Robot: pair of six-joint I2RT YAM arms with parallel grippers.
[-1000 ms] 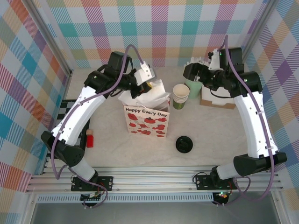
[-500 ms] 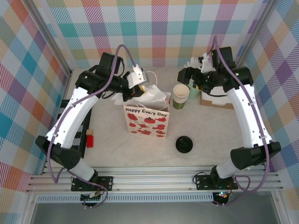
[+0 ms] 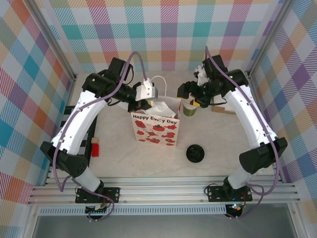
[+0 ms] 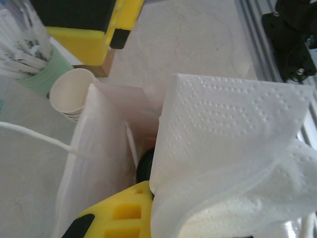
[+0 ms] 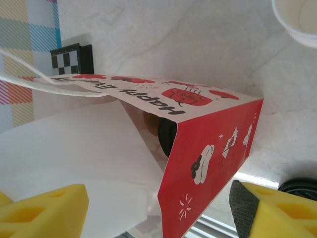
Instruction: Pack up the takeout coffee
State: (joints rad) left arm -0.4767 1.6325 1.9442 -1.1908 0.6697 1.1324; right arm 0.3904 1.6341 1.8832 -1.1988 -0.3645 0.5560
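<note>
Peeping out from inside the gift bag (image 3: 155, 128), the takeout coffee (image 5: 167, 135) showed as little more than the curved black edge of its round lid. The bag's paper hid the cup's side. It sat low in the bag, toward the bag's right end, under the white napkin (image 4: 233, 148) that filled much of the bag's mouth.

The right claw (image 5: 153, 213) stood with its yellow fingers (image 5: 267, 210) wide apart, one on either side of the bag's red end panel and gripping nothing. The coffee lay inside the bag past that panel, roughly in line with the gap between the fingers and clear of both.

The left claw (image 3: 144, 94) hung over the bag's rear left rim with its fingers together. The napkin's fold ran right against them, but whether it was pinched could not be told. From its wrist camera the dark lid lay just beyond the yellow finger, down in the bag beside the napkin.

A stack of lidless cups (image 3: 189, 109) stood just beside the bag's rear right corner. A loose black lid (image 3: 194, 152) lay well apart from the bag, off its front right corner.
</note>
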